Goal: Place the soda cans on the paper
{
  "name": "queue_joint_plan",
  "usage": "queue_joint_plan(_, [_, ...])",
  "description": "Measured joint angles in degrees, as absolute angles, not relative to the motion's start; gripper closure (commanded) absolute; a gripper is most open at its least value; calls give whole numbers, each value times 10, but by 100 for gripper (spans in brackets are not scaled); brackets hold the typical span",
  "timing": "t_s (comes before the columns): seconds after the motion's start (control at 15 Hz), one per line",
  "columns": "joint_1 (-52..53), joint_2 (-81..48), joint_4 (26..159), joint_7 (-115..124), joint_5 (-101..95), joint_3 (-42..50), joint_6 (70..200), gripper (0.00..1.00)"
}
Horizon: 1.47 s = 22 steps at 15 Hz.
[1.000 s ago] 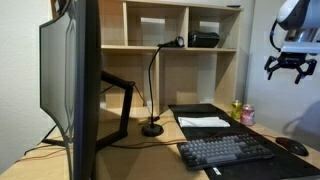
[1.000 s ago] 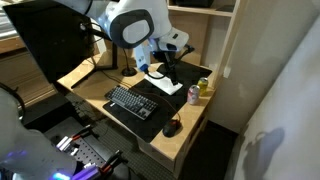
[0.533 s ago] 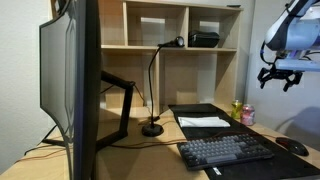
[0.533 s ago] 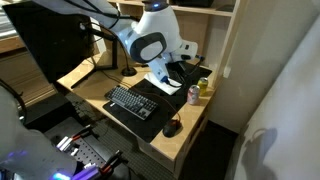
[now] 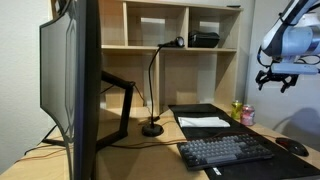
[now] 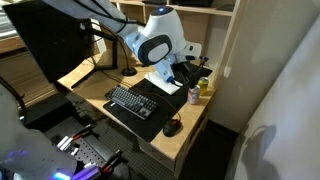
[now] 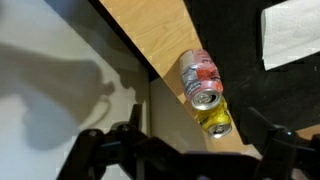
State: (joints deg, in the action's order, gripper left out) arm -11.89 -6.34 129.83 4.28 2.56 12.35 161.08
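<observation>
Swinging arm: over the last second the claw (image 5: 277, 79) has come across and slightly down toward the can side of the paper (image 5: 204, 122); in the last half second it has kept moving that way.
Claw state: spread wide and empty; the wrist view shows its two fingers far apart at the bottom of the picture.
Claw place: high above the surface (image 5: 160, 142), off the paper and past its edge nearest the cans.
Cans: the red can (image 7: 202, 82) and the yellow can (image 7: 214, 118) stand upright, touching or nearly so. They are well off the paper, beyond the black mat (image 7: 240, 35) it lies on, on the bare wood strip at the surface's edge. Neither has moved.
Paper: flat and bare, with nothing on it.
Meaning: the approach looks almost lined up, as the wrist view now frames both cans between the fingers. No grasp has begun, and both cans are yet to be placed.
Next move: probably a straight descent onto one can.
Risk: the cans stand so close that a finger may nudge the other one, and the surface's edge is just beside them.
</observation>
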Motion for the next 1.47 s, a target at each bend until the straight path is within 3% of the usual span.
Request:
queue_joint_plan(0.4, [-162,-146,1236,-184,223,28,1568,0])
queue_joint_plan(0.87, [-150,-221,1158,-75,59,103,1575,0])
queue_joint_plan(1.13, [-151,-219,1158,-77,62,95,1574,0])
queue_joint_plan(1.47, [-205,-243,1134,-154,187,11,1577,0])
